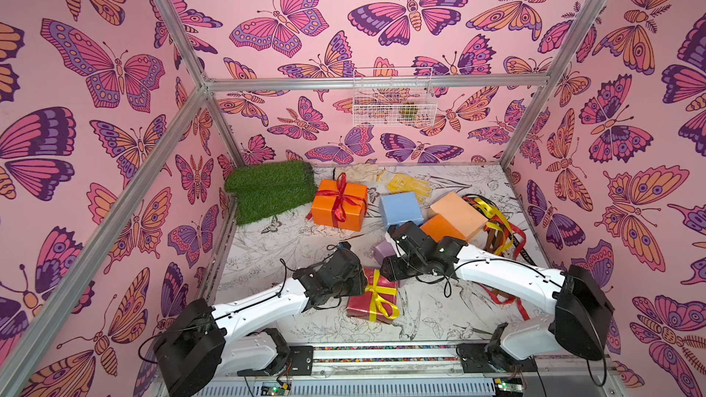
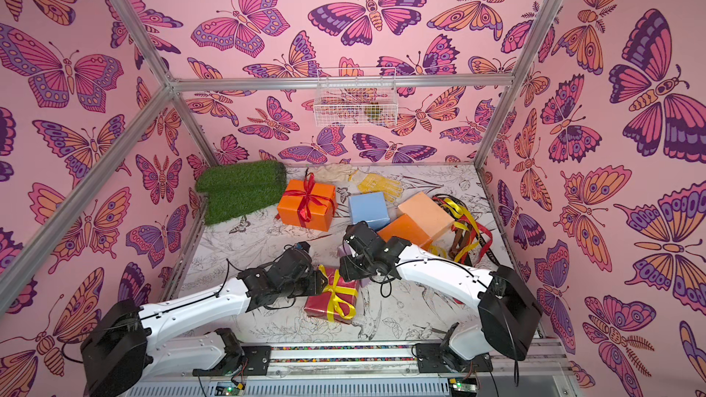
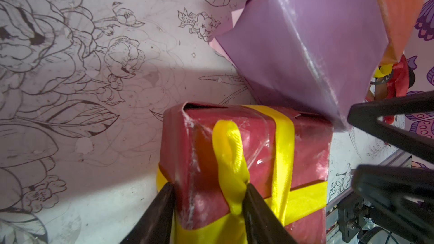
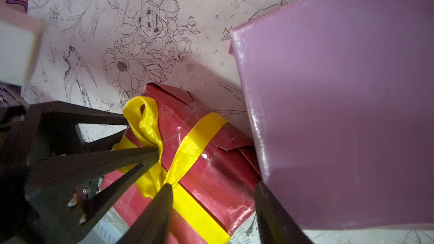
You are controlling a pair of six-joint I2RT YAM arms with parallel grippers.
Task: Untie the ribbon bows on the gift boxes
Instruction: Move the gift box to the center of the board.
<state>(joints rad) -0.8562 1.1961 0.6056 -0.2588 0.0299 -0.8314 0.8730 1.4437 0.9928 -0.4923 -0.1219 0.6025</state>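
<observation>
**Left wrist view.** Nearest item: your left gripper point(image 3: 209, 185). Its fingers are part open around a loop of the bow on the dark red box point(image 3: 305, 149), probably about to grip it. Yellow bow point(image 3: 229, 151): tied, with one loop standing up against the inner finger. Lilac box point(image 3: 293, 43): lying just beside, no ribbon showing.

**Right wrist view.** Your right gripper point(image 4: 213, 184) is hanging spread and holding nothing. Its fingertips are hovering above the box, clear of the knot, likely lining up on a tail.

**Top views.** Both arms are meeting over the dark red box, near the front. Orange box point(image 1: 338, 210), far back, is wearing a tied red bow point(image 1: 341, 194). Loose ribbons point(image 1: 496, 223) are lying heaped at the right, beside the bare peach box point(image 1: 458, 213).
</observation>
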